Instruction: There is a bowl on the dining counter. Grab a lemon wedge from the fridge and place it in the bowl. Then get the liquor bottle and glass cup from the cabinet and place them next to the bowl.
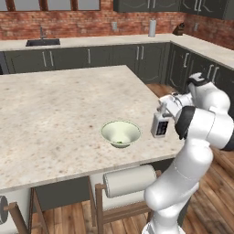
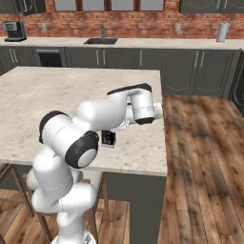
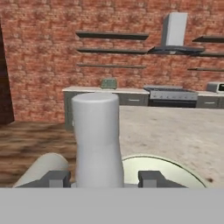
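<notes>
Dining counter (image 1: 55,114): liquor bottle (image 1: 160,124) in pincer (image 1: 165,109)

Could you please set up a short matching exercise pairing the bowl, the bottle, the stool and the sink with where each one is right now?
Things:
1. bowl
2. bottle
3. stool
4. sink

Places:
A. tucked under the island's near edge
B. set into the counter along the brick wall
C. held in the tool, beside the bowl
D. on the island top, near its front edge

Pairs: 1-D, 2-C, 3-A, 4-B
</notes>
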You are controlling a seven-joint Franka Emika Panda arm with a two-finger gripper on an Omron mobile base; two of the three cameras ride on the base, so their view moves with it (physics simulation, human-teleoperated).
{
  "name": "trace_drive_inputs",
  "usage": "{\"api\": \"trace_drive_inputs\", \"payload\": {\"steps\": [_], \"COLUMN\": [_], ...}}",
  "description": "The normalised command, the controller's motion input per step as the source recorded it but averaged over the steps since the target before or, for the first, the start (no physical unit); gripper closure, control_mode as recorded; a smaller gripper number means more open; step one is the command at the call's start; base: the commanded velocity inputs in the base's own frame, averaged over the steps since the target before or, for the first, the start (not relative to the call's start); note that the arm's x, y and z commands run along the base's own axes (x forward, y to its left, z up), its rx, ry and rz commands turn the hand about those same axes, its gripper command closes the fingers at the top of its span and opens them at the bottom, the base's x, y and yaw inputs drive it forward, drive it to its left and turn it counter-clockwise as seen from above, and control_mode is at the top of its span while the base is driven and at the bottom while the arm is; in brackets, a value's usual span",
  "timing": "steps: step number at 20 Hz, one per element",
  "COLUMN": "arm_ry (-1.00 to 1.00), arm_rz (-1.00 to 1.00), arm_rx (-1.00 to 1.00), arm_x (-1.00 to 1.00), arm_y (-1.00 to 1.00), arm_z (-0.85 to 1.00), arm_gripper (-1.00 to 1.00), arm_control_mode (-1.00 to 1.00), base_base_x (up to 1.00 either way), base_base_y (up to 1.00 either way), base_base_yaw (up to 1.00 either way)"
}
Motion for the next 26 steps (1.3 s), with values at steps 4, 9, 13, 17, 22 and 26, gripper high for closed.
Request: {"api": "trace_drive_inputs", "payload": {"steps": [4, 9, 13, 17, 22, 26], "arm_ry": [-0.04, -0.01, -0.02, -0.01, 0.00, 0.00], "arm_rz": [0.11, 0.07, 0.04, 0.03, 0.01, 0.00], "arm_rx": [0.03, 0.01, 0.00, 0.00, 0.00, 0.00], "arm_x": [0.11, 0.35, 0.45, 0.45, 0.38, 0.33], "arm_y": [0.15, 0.04, 0.00, 0.02, 0.06, 0.08], "arm_z": [-0.23, -0.25, -0.28, -0.31, -0.31, -0.35], "arm_gripper": [1.00, 1.00, 1.00, 1.00, 1.00, 1.00], "arm_control_mode": [-1.00, -1.00, -1.00, -1.00, -1.00, -1.00], "base_base_x": [0.00, 0.00, 0.00, 0.00, 0.00, 0.00], "base_base_y": [0.00, 0.00, 0.00, 0.00, 0.00, 0.00], "base_base_yaw": [0.00, 0.00, 0.00, 0.00, 0.00, 0.00]}}
